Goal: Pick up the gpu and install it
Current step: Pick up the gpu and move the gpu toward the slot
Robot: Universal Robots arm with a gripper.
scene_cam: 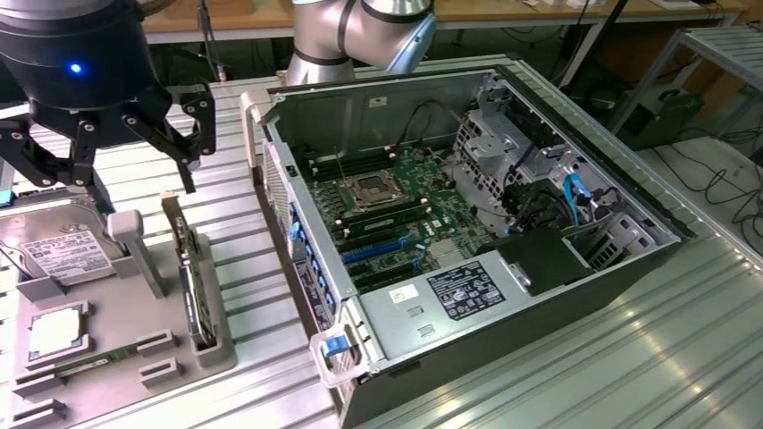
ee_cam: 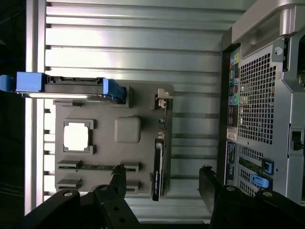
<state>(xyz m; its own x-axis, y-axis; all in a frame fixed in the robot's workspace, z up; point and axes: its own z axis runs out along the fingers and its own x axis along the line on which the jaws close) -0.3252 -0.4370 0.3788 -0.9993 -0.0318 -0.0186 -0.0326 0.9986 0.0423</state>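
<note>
Two black fingers are standing spread wide on the gripper [scene_cam: 148, 197], and we are seeing nothing held between them. The arm is hanging wrist-down above the grey tray [scene_cam: 221, 353]. We are finding the gpu [scene_cam: 191, 277] standing on its edge in a slot of that tray, just below the open hand and untouched. In the exterior view the tray is lying at about eight o'clock from the open computer case [scene_cam: 477, 232]. The silver hard drive [scene_cam: 60, 250] is resting at about ten o'clock from the gpu, and a processor chip [scene_cam: 54, 331] is sitting at about eight o'clock. Everything is resting on a ribbed metal table [scene_cam: 667, 357], with cables [scene_cam: 727, 179] trailing beyond it.
</note>
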